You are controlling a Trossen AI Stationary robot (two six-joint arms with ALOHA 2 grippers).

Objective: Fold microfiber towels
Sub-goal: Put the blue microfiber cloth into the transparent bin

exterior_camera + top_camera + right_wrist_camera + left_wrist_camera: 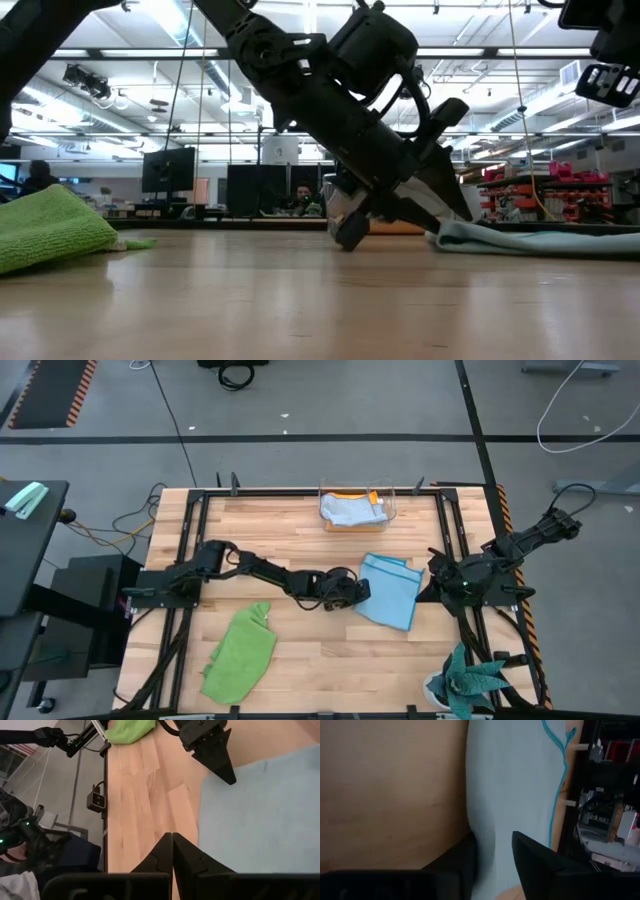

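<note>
The light blue towel [390,590] lies flat on the table right of centre; it also shows in the low view [540,240]. My left gripper [357,592] is open at the towel's left edge, low over the table [385,215]. My right gripper [172,851] is shut and sits by the towel's right side [432,575], above bare wood beside the cloth. The lime green towel [240,655] lies crumpled at the near left. A grey towel [350,510] lies on an orange-yellow one [345,527] inside the clear box. My left gripper comes at the light blue towel's left edge [490,845] from the table's left, slanting down. One finger [540,862] stands over the cloth and the other [455,865] at the edge by the wood. Whether they touch the cloth I cannot tell.
The clear plastic box [385,500] stands at the far edge, centre. A teal spiky plant [465,680] stands at the near right corner. Bare wood [330,670] lies between the green towel and the plant. Dark frame rails run along the table's sides.
</note>
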